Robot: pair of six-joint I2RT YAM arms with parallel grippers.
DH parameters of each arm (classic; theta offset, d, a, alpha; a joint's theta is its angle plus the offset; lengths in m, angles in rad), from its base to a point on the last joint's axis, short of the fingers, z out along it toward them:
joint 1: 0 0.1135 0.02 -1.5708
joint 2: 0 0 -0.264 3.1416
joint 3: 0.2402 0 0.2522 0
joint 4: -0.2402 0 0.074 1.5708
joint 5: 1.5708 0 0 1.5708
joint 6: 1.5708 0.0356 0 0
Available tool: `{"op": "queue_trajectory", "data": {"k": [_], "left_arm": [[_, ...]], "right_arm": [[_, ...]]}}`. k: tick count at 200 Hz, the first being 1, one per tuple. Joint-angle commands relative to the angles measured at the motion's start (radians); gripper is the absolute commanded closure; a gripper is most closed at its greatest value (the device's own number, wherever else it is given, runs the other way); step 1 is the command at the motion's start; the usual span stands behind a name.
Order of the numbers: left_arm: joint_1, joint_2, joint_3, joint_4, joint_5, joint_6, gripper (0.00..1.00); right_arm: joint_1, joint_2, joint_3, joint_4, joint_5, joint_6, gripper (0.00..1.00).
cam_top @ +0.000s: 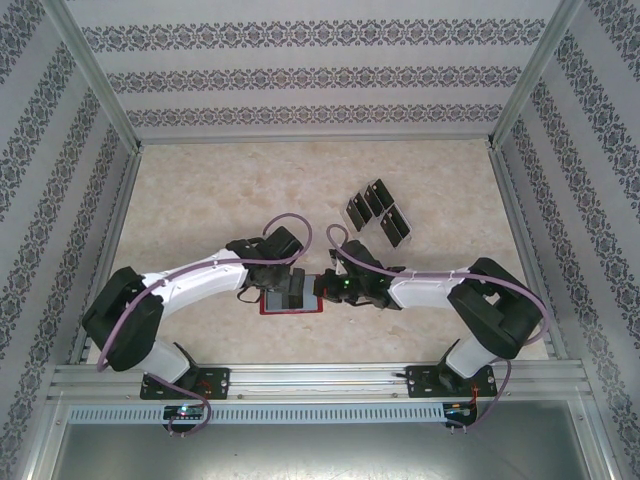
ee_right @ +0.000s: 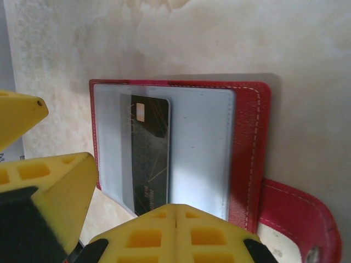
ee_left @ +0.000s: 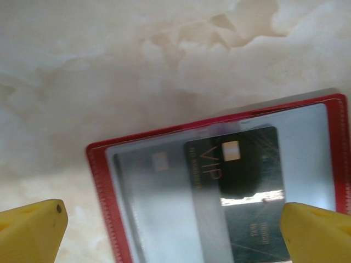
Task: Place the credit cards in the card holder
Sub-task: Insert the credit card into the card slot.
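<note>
Wallet (cam_top: 290, 311) lies open near the front edge between my two arms, one card (ee_right: 151, 153) in its clear pocket. Left gripper (ee_left: 174, 227) hangs wide over it, right gripper (ee_right: 175, 222) is pinched shut at its edge; loose cards (cam_top: 378, 212) sit well apart, back right.

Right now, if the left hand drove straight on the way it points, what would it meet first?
Probably the open card holder: the left hand points at its clear pocket, where a black card sits. The gap between them is unclear.
</note>
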Motion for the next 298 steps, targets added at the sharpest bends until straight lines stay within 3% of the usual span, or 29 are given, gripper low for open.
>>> {"op": "queue_trajectory", "data": {"k": [1, 92, 143, 298], "left_arm": [[-0.025, 0.016, -0.008, 0.067, 0.031, -0.025, 0.0], [-0.07, 0.094, -0.031, 0.12, 0.019, -0.065, 0.0], [-0.079, 0.132, -0.021, 0.06, -0.053, -0.062, 0.0], [-0.052, 0.046, -0.109, 0.002, -0.16, -0.075, 0.0]], "right_arm": [[0.009, 0.024, -0.037, 0.072, 0.017, 0.028, 1.0], [0.009, 0.069, -0.083, 0.147, 0.023, 0.063, 1.0], [0.009, 0.068, -0.085, 0.138, 0.028, 0.064, 1.0], [-0.008, 0.079, -0.093, 0.111, 0.04, 0.061, 1.0]]}}
